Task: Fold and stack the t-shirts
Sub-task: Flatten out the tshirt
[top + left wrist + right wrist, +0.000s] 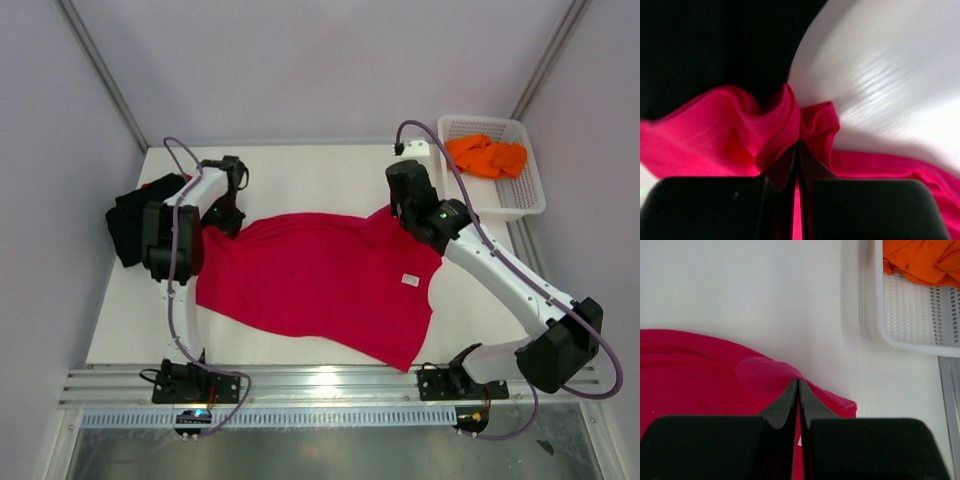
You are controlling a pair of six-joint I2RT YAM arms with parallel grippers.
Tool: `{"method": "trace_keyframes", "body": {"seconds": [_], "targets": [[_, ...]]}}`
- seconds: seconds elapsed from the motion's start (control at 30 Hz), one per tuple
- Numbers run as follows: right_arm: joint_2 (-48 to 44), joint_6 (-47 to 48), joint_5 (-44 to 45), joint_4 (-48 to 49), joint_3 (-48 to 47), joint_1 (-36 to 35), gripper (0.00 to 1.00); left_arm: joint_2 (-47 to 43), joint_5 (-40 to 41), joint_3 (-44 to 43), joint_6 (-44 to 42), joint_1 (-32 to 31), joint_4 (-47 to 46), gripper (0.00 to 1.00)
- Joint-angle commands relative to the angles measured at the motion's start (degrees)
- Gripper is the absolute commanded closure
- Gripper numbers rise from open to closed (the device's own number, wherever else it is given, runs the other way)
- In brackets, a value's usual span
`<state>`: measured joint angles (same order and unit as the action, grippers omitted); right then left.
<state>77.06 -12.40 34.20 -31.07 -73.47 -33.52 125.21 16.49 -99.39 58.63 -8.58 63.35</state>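
Observation:
A large crimson-red t-shirt (320,285) with a small white label (410,280) lies spread across the middle of the table. My left gripper (226,222) is shut on a bunched fold of its far left corner (812,125). My right gripper (405,222) is shut on the far right edge of the same shirt (770,375). A black t-shirt (128,222) lies at the left table edge, partly behind the left arm, with a bit of red cloth (150,185) showing beside it. An orange t-shirt (487,156) sits crumpled in the basket.
A white plastic mesh basket (527,195) stands at the far right corner, close to the right gripper (799,382). Metal rails run along the near table edge (330,385). Pale walls close in the table on three sides.

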Motion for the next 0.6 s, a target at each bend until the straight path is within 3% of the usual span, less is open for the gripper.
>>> {"method": "trace_keyframes", "body": {"seconds": [0.0, 0.07, 0.23, 0.37, 0.57], "targets": [[-2.88, -0.69, -0.53, 2.68, 0.43, 0.12, 0.94, -6.81, 1.79, 2.18, 1.92, -1.44, 1.08, 1.00], [-2.88, -0.69, -0.88, 2.77, 0.70, 0.03, 0.94, -6.73, 2.84, 1.23, 1.40, -1.44, 0.63, 1.00], [-2.70, -0.96, -1.50, 2.77, 1.14, 0.12, 0.94, 0.55, 3.20, -14.57, -2.55, -1.53, 5.46, 0.97], [-2.96, -1.48, -1.50, 2.77, 2.10, 0.12, 0.94, 3.11, 3.81, -23.81, -5.45, -1.44, 5.82, 0.49], [-3.32, -1.13, -0.71, 2.68, 2.54, 0.12, 0.94, 6.62, 3.99, -30.33, -6.60, -1.44, 5.90, 0.42]]}}
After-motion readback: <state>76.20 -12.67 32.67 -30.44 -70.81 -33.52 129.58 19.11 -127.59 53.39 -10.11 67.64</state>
